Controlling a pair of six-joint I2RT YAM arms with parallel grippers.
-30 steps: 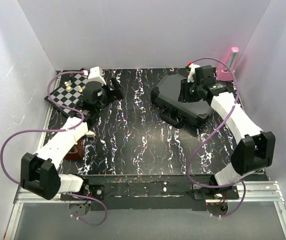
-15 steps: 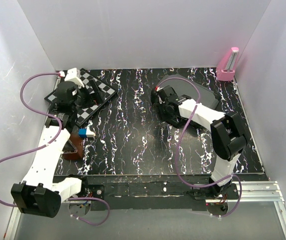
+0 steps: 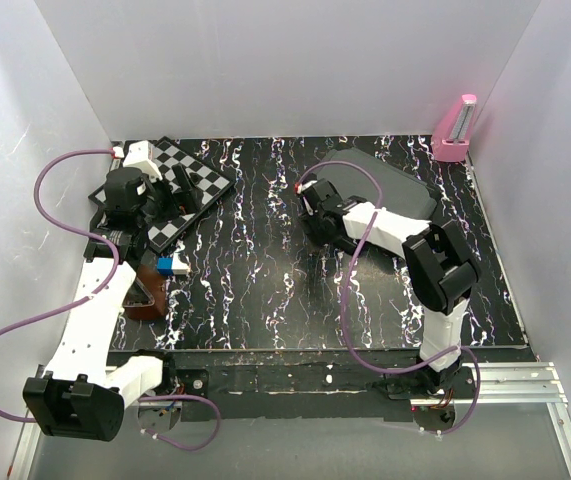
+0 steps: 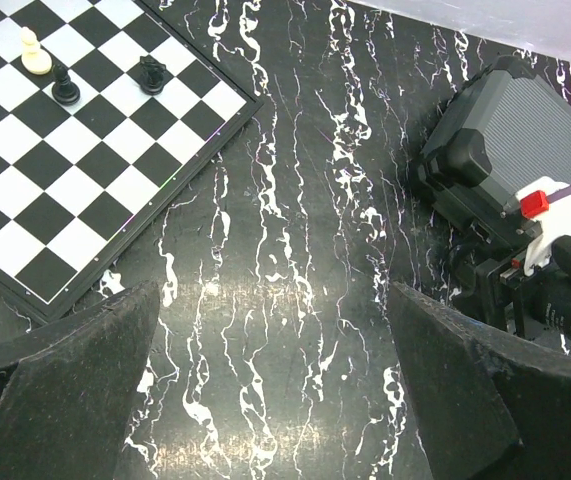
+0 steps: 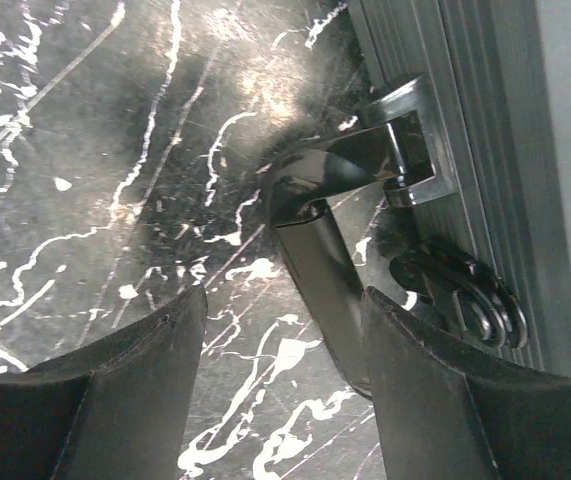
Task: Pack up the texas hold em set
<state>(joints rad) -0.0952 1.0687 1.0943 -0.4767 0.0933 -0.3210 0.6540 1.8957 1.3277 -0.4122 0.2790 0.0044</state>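
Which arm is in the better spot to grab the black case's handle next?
The right arm, probably. Its right gripper is already at the case, with the handle between its open jaws. The left gripper hovers open far off by the chessboard.

On the table [image 3: 265,270], the chessboard [image 3: 187,180], bearing three chess pieces [image 4: 63,85], lies far left, the briefcase [image 3: 393,180] far right, and a small block [image 3: 173,265] just nearward of the chessboard.

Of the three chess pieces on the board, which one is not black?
The cream pawn, standing leftmost in the left wrist view, right beside a black pawn; the third piece, also black, stands apart to their right.
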